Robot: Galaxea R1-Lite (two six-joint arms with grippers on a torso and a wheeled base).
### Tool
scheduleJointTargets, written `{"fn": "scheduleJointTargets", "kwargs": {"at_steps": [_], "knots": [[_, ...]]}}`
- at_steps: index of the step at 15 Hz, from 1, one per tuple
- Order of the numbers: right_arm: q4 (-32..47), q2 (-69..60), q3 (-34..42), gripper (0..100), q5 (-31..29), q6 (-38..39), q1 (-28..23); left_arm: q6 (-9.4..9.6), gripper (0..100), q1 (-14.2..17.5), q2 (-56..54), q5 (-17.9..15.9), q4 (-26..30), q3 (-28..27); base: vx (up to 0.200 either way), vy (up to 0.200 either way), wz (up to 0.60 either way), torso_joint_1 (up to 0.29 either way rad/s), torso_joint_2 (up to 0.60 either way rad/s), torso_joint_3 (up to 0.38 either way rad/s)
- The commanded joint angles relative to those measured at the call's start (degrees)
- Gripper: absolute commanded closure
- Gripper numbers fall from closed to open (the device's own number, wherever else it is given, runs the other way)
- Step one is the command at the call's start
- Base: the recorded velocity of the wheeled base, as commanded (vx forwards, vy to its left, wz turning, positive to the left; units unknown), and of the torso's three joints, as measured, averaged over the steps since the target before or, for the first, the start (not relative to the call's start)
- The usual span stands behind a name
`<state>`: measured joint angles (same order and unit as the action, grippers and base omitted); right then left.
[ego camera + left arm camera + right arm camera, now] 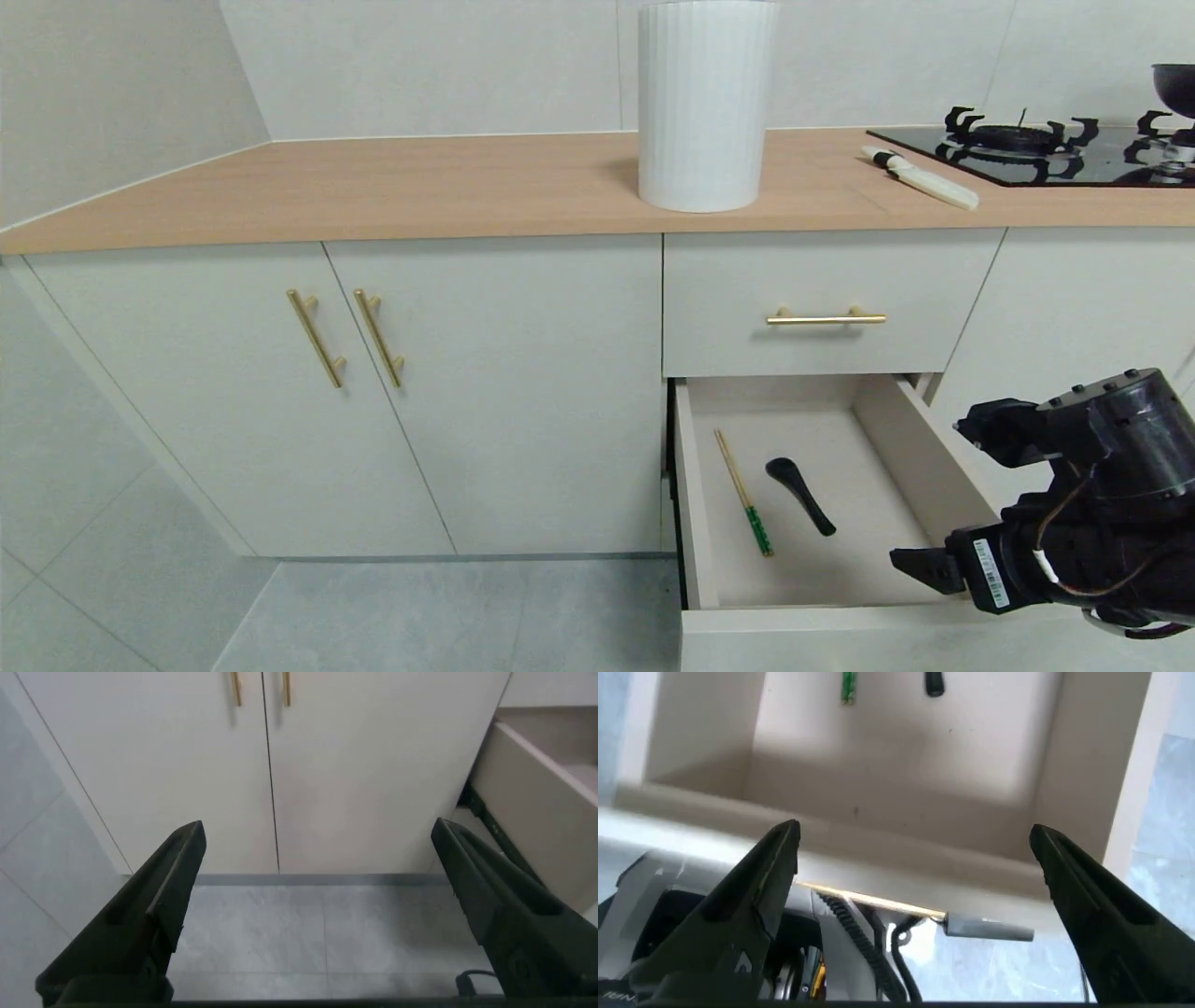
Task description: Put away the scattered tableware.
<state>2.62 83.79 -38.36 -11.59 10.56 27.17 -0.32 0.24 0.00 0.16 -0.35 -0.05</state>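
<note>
Fingers (771, 887) of your right gripper (929, 493) stand wide apart, with nothing between them, just at the front right corner of the open drawer (695, 485). Your left gripper (318, 877) also has its fingers spread and holds nothing; it hangs above the floor tiles, facing the closed cabinet doors (271, 775). Inside the drawer you see a pair of chopsticks (744, 495), wood-coloured with green ends, lying together along the left part of the bottom. Just beside them, not touching, lies a black spoon (800, 495), its bowl toward the back and its handle toward the front. A pale knife (920, 177) with a dark band lies on the wooden countertop (420, 187), between the white ribbed container (705, 103) and the stove (1027, 149).
</note>
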Motion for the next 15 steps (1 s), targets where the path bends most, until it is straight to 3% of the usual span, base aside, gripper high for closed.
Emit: {"fn": "scheduleJointTargets", "kwargs": {"at_steps": [1,15], "knots": [[0.02,0.15,0.04,0,-0.01,-0.10,-0.01,-0.03,0,0.02,0.00,0.02,0.00,0.05,0.000,0.000,0.00,0.000,0.00,0.000],[15.57,2.79,0.83,0,0.08,-0.54,11.50,-0.03,0,0.02,0.00,0.02,0.00,0.05,0.000,0.000,0.00,0.000,0.00,0.000]]}}
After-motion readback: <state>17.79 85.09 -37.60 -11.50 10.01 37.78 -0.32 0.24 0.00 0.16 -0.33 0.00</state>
